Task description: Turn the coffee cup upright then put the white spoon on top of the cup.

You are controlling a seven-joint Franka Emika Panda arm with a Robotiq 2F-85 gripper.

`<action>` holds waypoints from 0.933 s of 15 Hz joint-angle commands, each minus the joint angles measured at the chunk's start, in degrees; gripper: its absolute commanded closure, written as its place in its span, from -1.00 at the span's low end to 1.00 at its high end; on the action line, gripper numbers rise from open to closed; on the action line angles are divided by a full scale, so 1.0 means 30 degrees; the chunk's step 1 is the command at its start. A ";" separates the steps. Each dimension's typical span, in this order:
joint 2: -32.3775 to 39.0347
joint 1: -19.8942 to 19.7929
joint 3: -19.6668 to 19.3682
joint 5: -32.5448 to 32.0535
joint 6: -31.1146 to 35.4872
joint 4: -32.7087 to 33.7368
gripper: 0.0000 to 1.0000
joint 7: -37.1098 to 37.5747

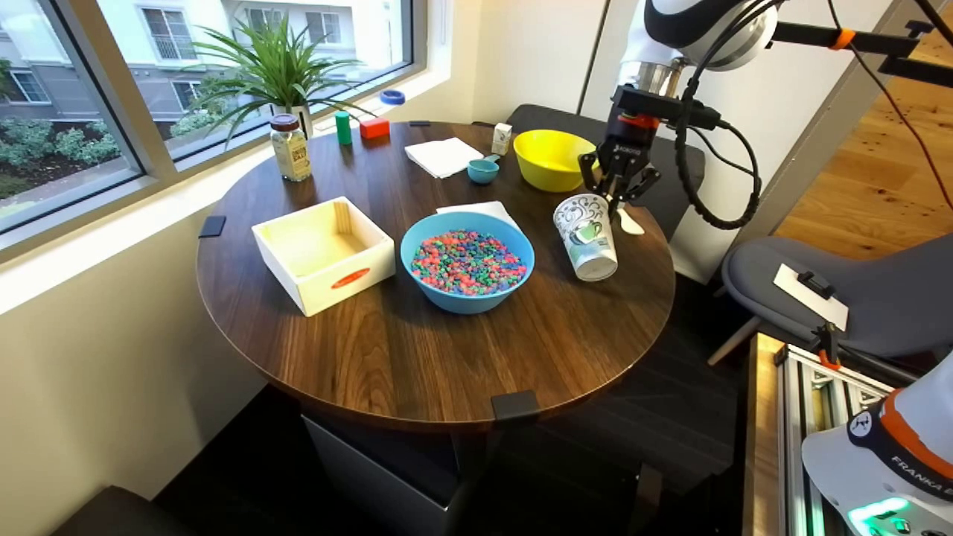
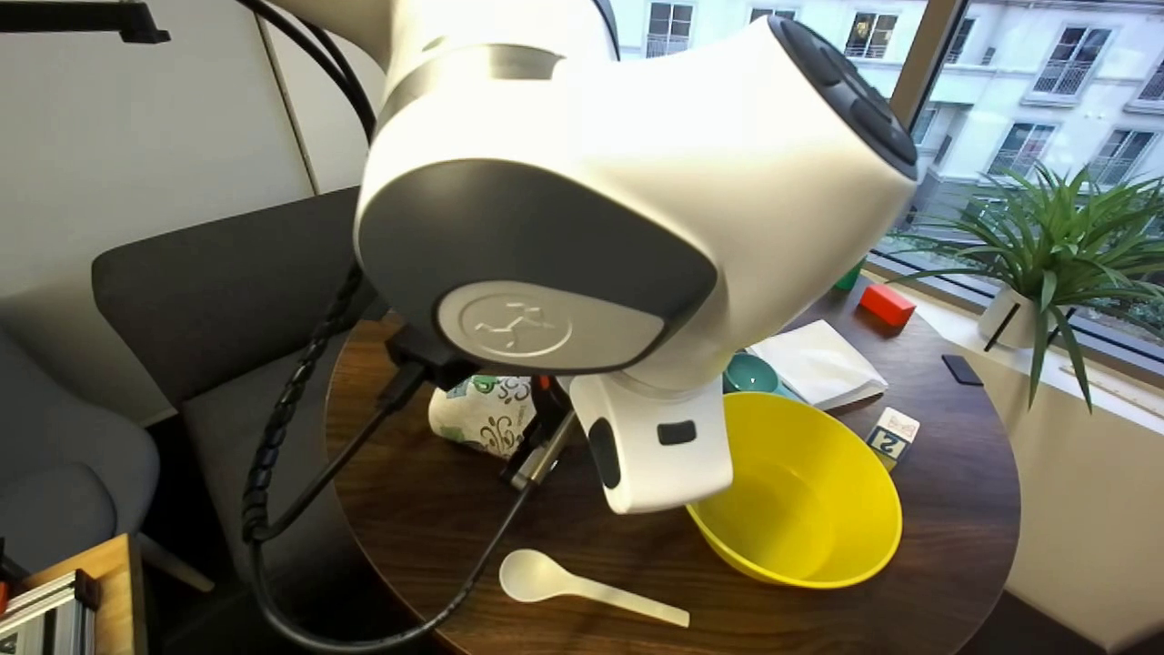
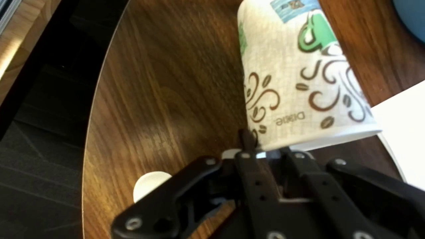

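Note:
The coffee cup (image 1: 588,238), white with a swirl and green cup print, is on its side or tilted on the round table. It also shows in the wrist view (image 3: 292,73) and partly in an exterior view (image 2: 482,414). My gripper (image 1: 612,199) is at the cup's mouth. In the wrist view, the fingertips (image 3: 265,147) are close together, one outside the wall and one behind the rim. A small gap seems to show, so whether they pinch the rim is unclear. The white spoon (image 2: 536,578) lies on the table beside the gripper, and its end shows in an exterior view (image 1: 630,222).
The yellow bowl (image 1: 551,175) stands behind the gripper. The blue bowl (image 1: 465,303) of coloured bits stands beside the cup, with white paper (image 1: 484,208) behind it. A wooden box (image 1: 320,286), teal scoop (image 1: 482,173) and small block (image 1: 502,139) are also there. The table edge is near the cup.

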 commanded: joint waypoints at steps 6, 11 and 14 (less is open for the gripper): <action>-0.1166 0.0233 0.0226 -0.0656 -0.0246 0.0205 0.96 -0.0156; -0.3107 0.0647 0.1205 -0.5331 0.1095 -0.0479 0.96 0.1378; -0.4132 0.0869 0.2117 -0.8381 0.1867 -0.0998 0.97 0.2290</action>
